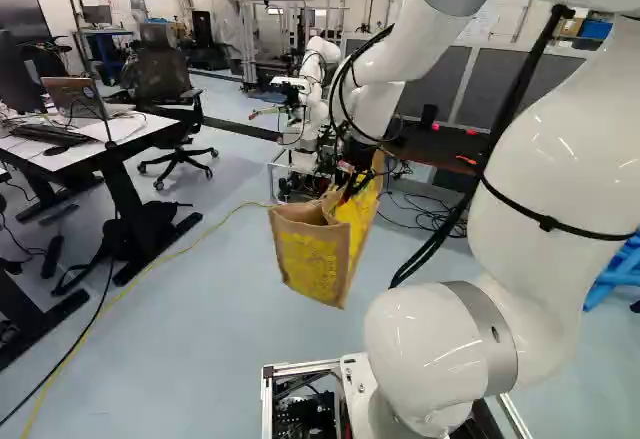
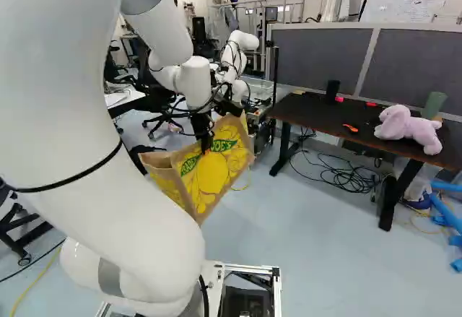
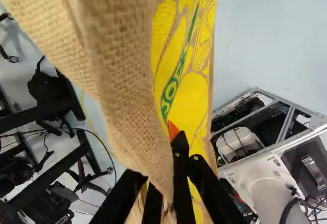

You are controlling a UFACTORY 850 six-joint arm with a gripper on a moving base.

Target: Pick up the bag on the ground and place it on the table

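Observation:
In the right base view my gripper (image 2: 203, 140) points down at the top edge of the bag (image 2: 209, 176), a burlap one with yellow and green print. The bag hangs above the floor, tilted, also seen in the left base view as a bag (image 1: 318, 259) with its mouth upward. In the wrist view the gripper (image 3: 166, 183) is shut on the bag's wall (image 3: 125, 81), which passes between its fingers. The dark table (image 2: 317, 116) stands to the right in the right base view, apart from the bag.
A pink plush toy (image 2: 409, 128), a green cylinder (image 2: 433, 105), a black cup (image 2: 332, 90) and an orange-handled tool (image 2: 351, 128) are on the dark table. Cables (image 2: 339, 176) lie beneath it. Another robot (image 1: 318, 69) stands beyond the bag. A white desk (image 1: 100, 149) is at left.

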